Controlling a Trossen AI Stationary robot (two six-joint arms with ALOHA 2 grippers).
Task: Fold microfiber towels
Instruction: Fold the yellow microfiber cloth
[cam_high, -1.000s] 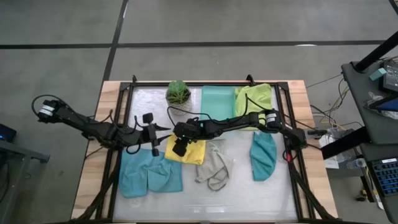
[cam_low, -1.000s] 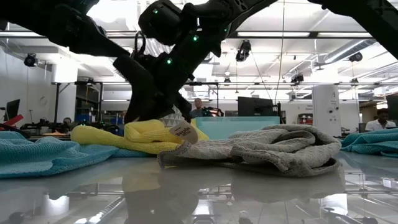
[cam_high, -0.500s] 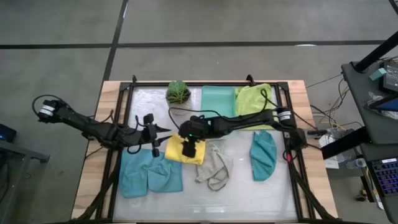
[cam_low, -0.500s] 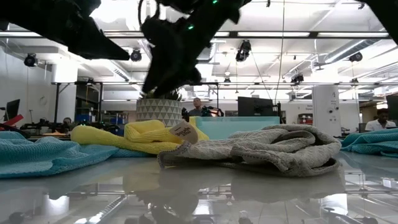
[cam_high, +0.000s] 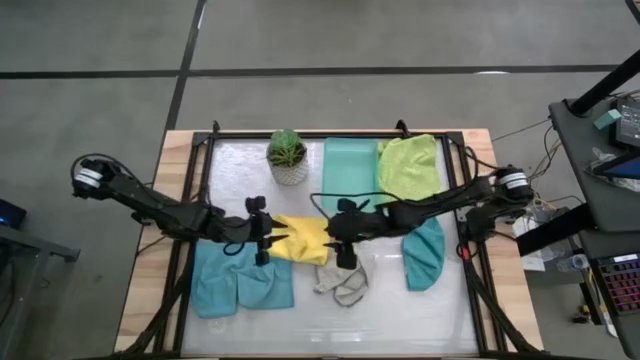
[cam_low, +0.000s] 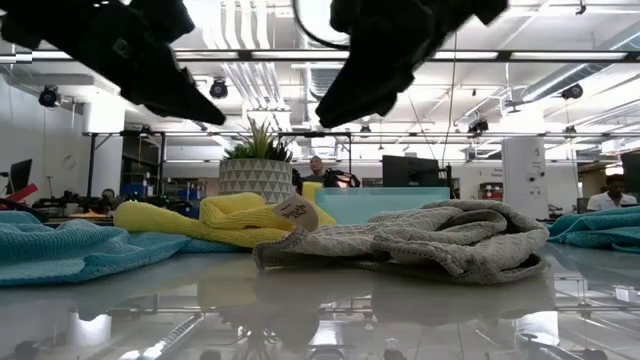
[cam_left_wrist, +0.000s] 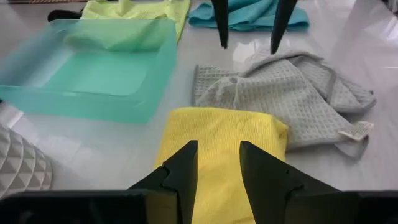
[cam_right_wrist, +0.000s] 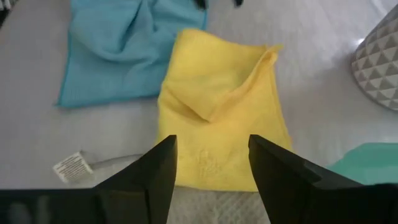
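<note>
We see two dark, slender arms in the high view, each built of jointed black links. The left arm (cam_high: 150, 203) ends at the frame's left in a pale round cap, with a black cable looping over it. The right arm (cam_high: 440, 205) carries a similar pale cap at the right. Both wrist views show matte black, wedge-shaped fingers (cam_left_wrist: 184, 167) with flat faces (cam_right_wrist: 157, 171).

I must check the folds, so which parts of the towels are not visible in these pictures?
- Yellow towel: high view, its left edge lies under the left gripper.
- Grey towel: high view, the top lies under the right gripper.
- Lime green towel: left wrist view, cut off by the picture's edge.
</note>
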